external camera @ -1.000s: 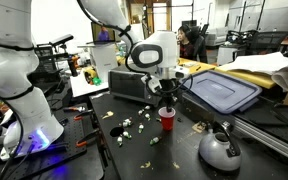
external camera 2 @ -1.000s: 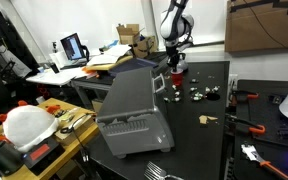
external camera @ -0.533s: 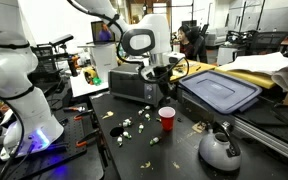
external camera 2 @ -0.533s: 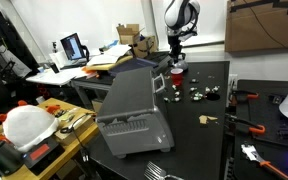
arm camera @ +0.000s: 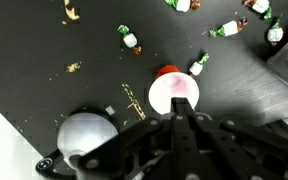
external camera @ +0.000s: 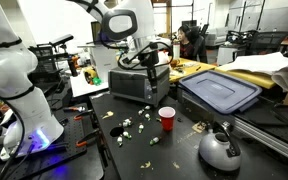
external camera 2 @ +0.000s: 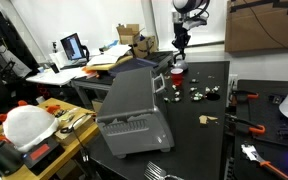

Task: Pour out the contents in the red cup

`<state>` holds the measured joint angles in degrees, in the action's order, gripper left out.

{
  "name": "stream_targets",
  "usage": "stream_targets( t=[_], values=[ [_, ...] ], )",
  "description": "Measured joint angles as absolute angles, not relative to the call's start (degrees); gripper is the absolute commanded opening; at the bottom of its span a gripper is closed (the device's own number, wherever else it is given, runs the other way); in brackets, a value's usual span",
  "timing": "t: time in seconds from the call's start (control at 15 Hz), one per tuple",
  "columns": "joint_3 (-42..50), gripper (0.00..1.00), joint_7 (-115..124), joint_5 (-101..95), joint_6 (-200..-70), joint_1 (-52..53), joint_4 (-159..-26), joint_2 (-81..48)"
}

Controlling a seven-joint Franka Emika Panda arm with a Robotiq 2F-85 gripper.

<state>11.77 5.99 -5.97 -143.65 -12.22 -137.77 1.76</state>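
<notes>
We record one change: the arm rises. In an exterior view the gripper, just above the red cup a second ago, now hangs well above it, shifted left toward the toaster oven.

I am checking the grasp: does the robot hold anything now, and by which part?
Nothing is held: the fingers are shut and empty, above the upright cup.

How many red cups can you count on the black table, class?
1. The red cup stands upright on the black table, between the grey toaster oven and the silver kettle, pale bits beside it. Another could hide behind the oven.
</notes>
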Motion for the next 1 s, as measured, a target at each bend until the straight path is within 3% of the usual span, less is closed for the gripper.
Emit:
stream_targets(
  t=[0.73,0.8,0.87,0.93,1.0],
  values=[
    [8.15,0.00,13.01,-6.31,-131.29,-12.23,-148.96,16.56],
    [7.71,0.26,13.01,-6.30,-131.22,-12.20,-149.54,17.18],
    [7.22,0.27,13.01,-6.31,-131.22,-12.19,-149.96,17.60],
    [6.71,0.34,13.01,-6.30,-131.22,-12.17,-150.21,17.84],
    [6.19,0.16,13.29,-6.20,-131.22,-12.14,-150.38,17.86]
  ],
)
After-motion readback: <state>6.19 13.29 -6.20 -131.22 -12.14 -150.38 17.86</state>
